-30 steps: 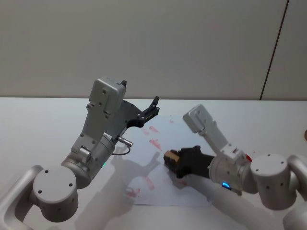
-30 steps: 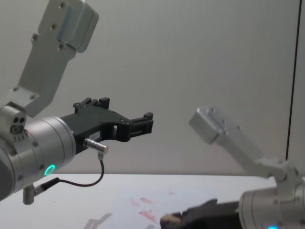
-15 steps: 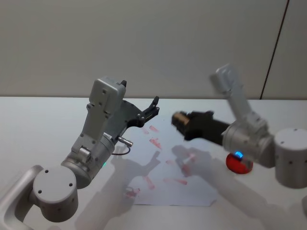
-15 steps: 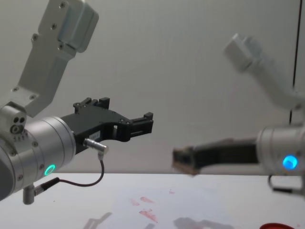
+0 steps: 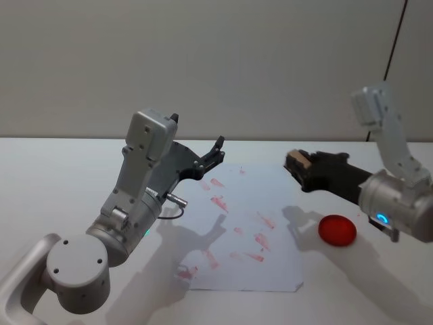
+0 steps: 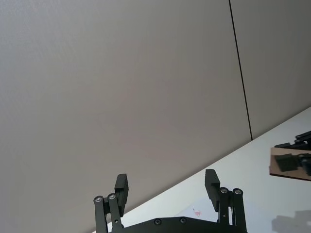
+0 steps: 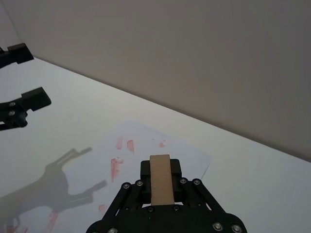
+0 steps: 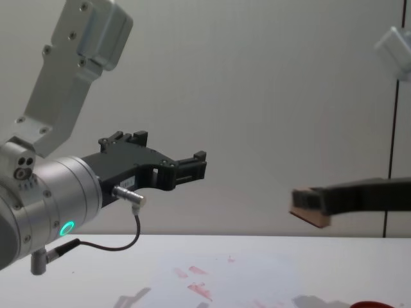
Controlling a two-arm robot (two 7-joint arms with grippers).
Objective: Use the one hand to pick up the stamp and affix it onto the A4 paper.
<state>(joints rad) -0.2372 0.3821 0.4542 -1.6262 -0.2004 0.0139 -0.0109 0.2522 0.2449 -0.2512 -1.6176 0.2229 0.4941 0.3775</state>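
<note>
White tbl [image 5: 54, 169] & grey wall [image 5: 203, 61]; right gripper [image 5: 298, 166] w/ stamp [image 7: 160, 178], left gripper [image 5: 218, 152] idle.

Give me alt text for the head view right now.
The right hand holds the stamp in the air near the far right corner of the red-marked A4 paper. A red round pad lies right of the paper; the open left hand hangs raised at left.

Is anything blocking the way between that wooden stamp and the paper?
Nothing visible. The right gripper holds the stamp in the air near the paper. The red pad lies to the right, and the open left gripper hovers at the paper's far left.
</note>
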